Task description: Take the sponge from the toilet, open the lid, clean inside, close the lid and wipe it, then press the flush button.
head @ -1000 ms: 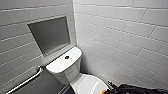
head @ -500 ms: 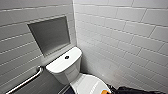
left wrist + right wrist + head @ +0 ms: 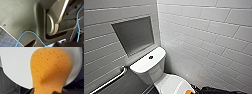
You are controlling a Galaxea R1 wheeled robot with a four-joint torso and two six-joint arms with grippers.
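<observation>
Found the small bright orange porous sponge (image 3: pixel 50 68) pinched at its near end in the right gripper (image 3: pixel 46 92), with jaws closed onto it and dark finger parts just visible either side of the narrowed end. Saw the rest of the pad sticking out ahead of the gripper, fanned wide over the closed white glossy oval lid (image 3: pixel 15 65). Could not tell whether it touched the lid or sat just above it. In the head view, placed the sponge at the near right edge of the lid, with the dark right arm (image 3: pixel 219 90) just right of it. Logged the white glossy ceramic toilet (image 3: pixel 147 67) in the corner of two white-tiled walls (image 3: pixel 204 32), tank far, bowl near. Noted the small round dark flush button (image 3: pixel 150 57) mid tank top, well apart from the sponge. Noted a grey recessed wall niche (image 3: pixel 134 35) above the tank and a chrome grab bar (image 3: pixel 109 81) left of it. Could not tell the state of the left gripper (image 3: pixel 32 44). Saw dark robot housing (image 3: pixel 22 18), a blue cable (image 3: pixel 25 34) and a corner of dark tiled floor (image 3: pixel 6 40) beside it.
</observation>
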